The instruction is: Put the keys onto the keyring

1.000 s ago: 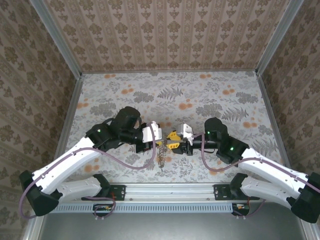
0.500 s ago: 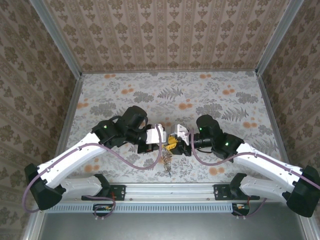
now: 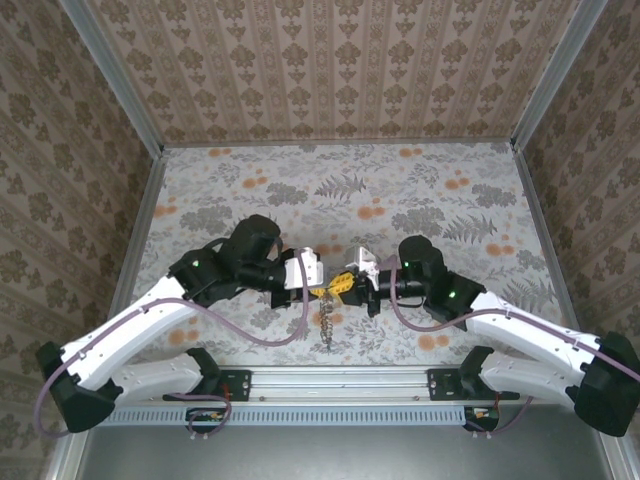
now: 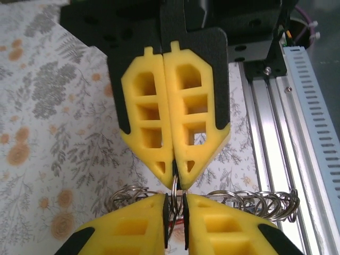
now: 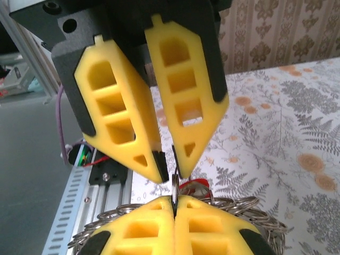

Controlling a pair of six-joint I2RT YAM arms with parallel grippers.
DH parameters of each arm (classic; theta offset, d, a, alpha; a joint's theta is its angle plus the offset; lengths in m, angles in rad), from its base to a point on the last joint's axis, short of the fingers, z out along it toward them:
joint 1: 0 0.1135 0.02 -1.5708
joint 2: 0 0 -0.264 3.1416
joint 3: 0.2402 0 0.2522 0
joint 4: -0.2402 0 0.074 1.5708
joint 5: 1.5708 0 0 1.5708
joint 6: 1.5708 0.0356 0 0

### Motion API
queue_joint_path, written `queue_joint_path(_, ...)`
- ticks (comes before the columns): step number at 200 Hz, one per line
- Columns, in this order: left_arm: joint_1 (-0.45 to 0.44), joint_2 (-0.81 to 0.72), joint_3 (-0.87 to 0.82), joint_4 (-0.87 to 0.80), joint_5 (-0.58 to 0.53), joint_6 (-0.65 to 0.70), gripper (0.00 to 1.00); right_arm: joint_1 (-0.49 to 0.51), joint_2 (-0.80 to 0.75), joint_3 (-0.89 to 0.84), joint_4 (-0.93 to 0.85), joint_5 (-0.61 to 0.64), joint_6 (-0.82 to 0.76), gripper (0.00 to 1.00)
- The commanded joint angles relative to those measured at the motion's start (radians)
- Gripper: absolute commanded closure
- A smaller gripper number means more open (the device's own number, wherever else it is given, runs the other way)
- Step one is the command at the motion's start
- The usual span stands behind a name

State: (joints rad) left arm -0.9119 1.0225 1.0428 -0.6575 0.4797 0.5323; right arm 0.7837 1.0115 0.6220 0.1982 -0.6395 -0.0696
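One coiled, silvery wire keyring.

Robot lab test cell: wallpaper-patterned panels, floral tabletop, aluminium mounting rail.

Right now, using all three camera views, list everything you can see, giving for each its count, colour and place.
keyring: one, silvery coiled wire, pinched by the right gripper, the rest dangling below it
red piece: one, red, just behind the ring near the fingertips; perhaps a key head, too small to tell
table: one, pale cloth with grey leaves and orange flowers, under the arms
walls: three, brown patterned paper, at the far end and both sides
rail: one, silver metal, along the near edge
left gripper: one, yellow fingers, parted around the keyring
right gripper: one, yellow fingers, shut on the keyring, tip to tip with the left
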Motion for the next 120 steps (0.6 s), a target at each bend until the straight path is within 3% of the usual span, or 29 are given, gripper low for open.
queue_joint_path(1, 0.014, -0.041, -0.047, 0.087, 0.027, -0.059, 0.82, -0.001, -0.025, -0.045, 0.290, -0.033, 0.133, 1.00)
queue_joint_path(33, 0.021, -0.047, -0.064, 0.117, 0.044, -0.074, 0.81, 0.000, -0.035, -0.092, 0.448, -0.016, 0.176, 1.00)
queue_joint_path(92, 0.026, -0.047, -0.088, 0.170, 0.095, -0.096, 0.82, 0.000, -0.071, -0.146, 0.545, 0.048, 0.191, 1.00)
queue_joint_path(120, 0.027, -0.052, -0.095, 0.187, 0.109, -0.109, 0.93, 0.002, -0.068, -0.162, 0.599, 0.058, 0.204, 1.00)
